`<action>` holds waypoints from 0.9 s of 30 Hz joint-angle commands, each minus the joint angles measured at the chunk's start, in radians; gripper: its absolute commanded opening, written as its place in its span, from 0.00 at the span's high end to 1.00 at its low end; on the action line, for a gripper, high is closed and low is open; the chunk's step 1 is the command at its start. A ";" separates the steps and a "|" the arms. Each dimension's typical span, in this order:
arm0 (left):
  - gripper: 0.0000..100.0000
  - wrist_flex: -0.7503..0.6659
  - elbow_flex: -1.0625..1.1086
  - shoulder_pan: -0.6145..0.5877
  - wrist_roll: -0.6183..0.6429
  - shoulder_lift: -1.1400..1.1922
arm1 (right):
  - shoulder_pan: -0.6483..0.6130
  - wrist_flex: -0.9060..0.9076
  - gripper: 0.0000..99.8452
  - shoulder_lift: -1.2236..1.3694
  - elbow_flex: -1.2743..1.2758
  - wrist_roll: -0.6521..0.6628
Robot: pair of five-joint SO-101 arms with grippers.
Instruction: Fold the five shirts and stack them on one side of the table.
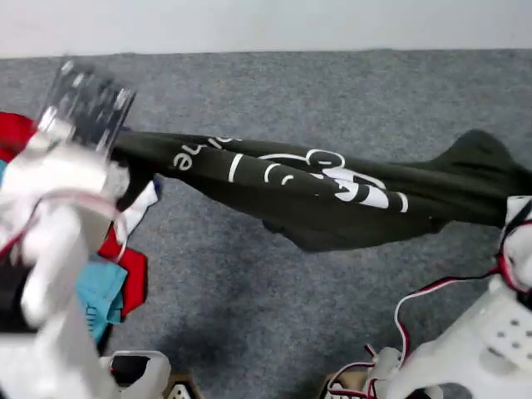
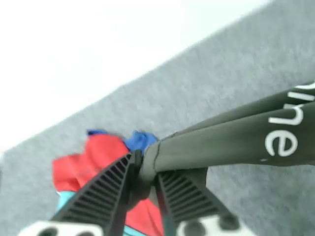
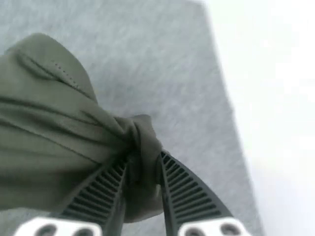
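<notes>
**Green shirt strung between two arms, ready to be laid down**

From where I stand, the dark green shirt [image 1: 316, 195] is stretched like a hammock between the two arms. It starts just above the heap of unfolded shirts [image 1: 116, 274] and runs out to the side of the table [image 1: 249, 332] farthest from that heap. The left gripper [image 2: 145, 169] is clamped narrow on a bunched end of the cloth right over the heap, whose red and blue shirts lie just beyond its fingers. The right gripper [image 3: 142, 162], well away from the heap, is pinched just as tight on a twisted knot of fabric at the opposite end. Each hold is at the very tip of the fingers, with the cloth fanning out away from the jaws.

The shirt looks to be clear of the table, going by the shadow under it. Its middle sags lower than its ends, and the white lettering faces up.

I reckon the job now is to spread it flat for folding. To do it well, both ends should come down together with the pull kept even, so the sagging middle touches first and the rest rolls out without creases. It should land on the bare grey away from the heap. If the near end drops onto those loose shirts, it could drag one along or lie lumpy. Neither grip should loosen before the cloth rests.
</notes>
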 commanded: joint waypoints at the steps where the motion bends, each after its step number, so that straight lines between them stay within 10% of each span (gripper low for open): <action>1: 1.00 -0.002 -0.035 -0.009 0.006 -0.114 | 0.024 0.002 0.99 -0.021 -0.130 0.003; 10: 1.00 -0.034 -0.030 -0.009 0.006 -0.196 | 0.018 -0.008 0.99 -0.019 -0.269 0.002; 18: 1.00 -0.074 0.305 -0.009 0.005 -0.106 | -0.226 -0.008 0.99 0.128 -0.095 -0.034; 27: 1.00 -0.531 0.809 -0.011 0.008 0.035 | -0.403 -0.231 0.99 0.504 0.018 -0.157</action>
